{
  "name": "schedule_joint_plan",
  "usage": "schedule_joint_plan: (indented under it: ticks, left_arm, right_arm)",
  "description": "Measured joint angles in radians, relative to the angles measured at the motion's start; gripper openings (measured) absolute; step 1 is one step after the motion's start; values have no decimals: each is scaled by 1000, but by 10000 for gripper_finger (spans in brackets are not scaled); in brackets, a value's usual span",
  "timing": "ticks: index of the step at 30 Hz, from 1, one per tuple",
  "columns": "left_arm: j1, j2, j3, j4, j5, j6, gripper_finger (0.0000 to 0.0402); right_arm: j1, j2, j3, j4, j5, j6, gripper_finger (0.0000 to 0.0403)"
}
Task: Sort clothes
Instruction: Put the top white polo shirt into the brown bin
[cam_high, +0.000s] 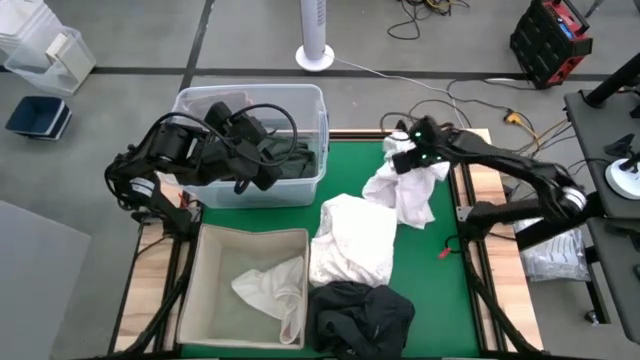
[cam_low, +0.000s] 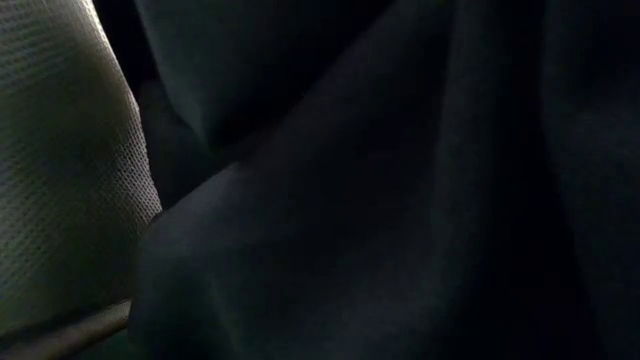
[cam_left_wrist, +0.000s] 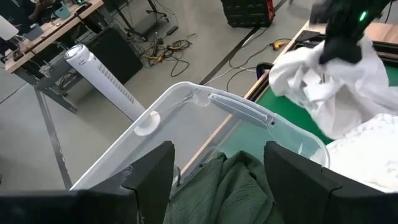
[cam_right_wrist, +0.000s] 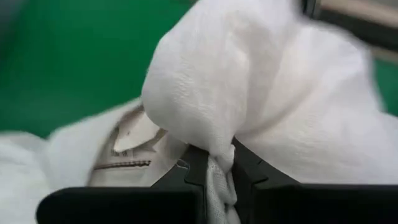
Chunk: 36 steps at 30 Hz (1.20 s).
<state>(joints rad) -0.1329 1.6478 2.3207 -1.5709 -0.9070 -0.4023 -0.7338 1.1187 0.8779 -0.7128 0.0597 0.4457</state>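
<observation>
While the left tool (cam_high: 245, 160) hangs fingers-apart over the clear tub (cam_high: 312, 100) of dark green clothes (cam_left_wrist: 230, 190), the right tool (cam_right_wrist: 217, 163) is clamped on a white garment (cam_right_wrist: 249, 93) above the green worktop (cam_high: 350, 175).

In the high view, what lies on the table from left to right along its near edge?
Beige fabric bin holding a white garment → black garment, with a white garment pile just behind it.

Lab or workshop: bare grey concrete floor (cam_high: 120, 45), loose cables (cam_high: 425, 15) at 12 o'clock, white tower fan (cam_high: 314, 35), red-black equipment case (cam_high: 550, 40) at 1 o'clock, cluttered workbenches (cam_left_wrist: 43, 37).
</observation>
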Motion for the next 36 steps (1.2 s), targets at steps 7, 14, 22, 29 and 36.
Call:
schedule_joint_plan:
  ticks: [7, 14, 22, 29, 36]
  left_arm:
    - [0, 0, 0, 0, 0, 0, 224]
    - [0, -1, 0, 0, -25, 9, 224]
    - [0, -28, 3, 0, -128, 5, 224]
    - [3, -69, 3, 0, -187, -91, 224]
    - [3, -89, 3, 27, -205, -108, 224]
  right_arm:
    - [0, -200, 68, 8, 4, 31, 19]
    - [1, -275, 198, 12, -7, 26, 19]
    - [3, -271, 391, 109, -153, -22, 19]
    - [3, -247, 507, 240, -308, -50, 19]
    - [3, -186, 623, 352, -494, -53, 19]
